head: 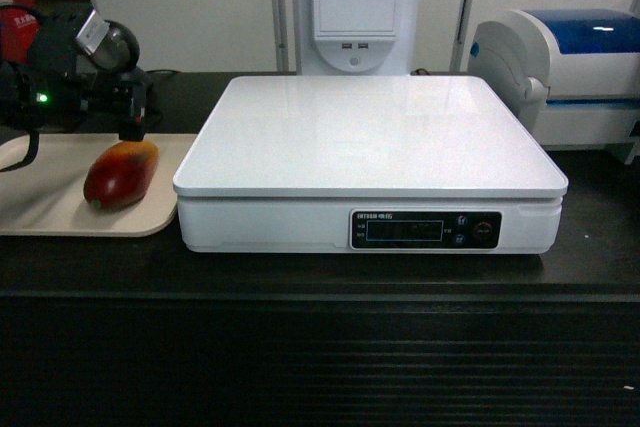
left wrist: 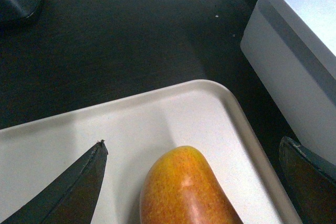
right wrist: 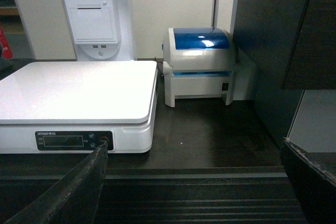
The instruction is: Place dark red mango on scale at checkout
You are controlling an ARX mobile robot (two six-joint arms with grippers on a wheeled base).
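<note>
The dark red mango (head: 120,173) lies on a beige tray (head: 40,209) on the checkout (head: 320,347), left of the white scale (head: 370,137). My left gripper (head: 137,123) hovers just over the mango's far, orange end. In the left wrist view it (left wrist: 194,142) is open, with its dark fingers (left wrist: 79,187) either side of the mango (left wrist: 184,192) and not touching it. The scale's corner (left wrist: 294,77) shows at the right. My right gripper (right wrist: 194,144) is open and empty, low in front of the counter's ribbed panel, facing the scale (right wrist: 79,93).
A white-and-blue printer (head: 575,77) stands right of the scale. A white terminal post (head: 355,7) rises behind it. The tray's rim (left wrist: 247,129) runs close to the scale's side. A dark wall panel (right wrist: 278,51) stands at the counter's right end.
</note>
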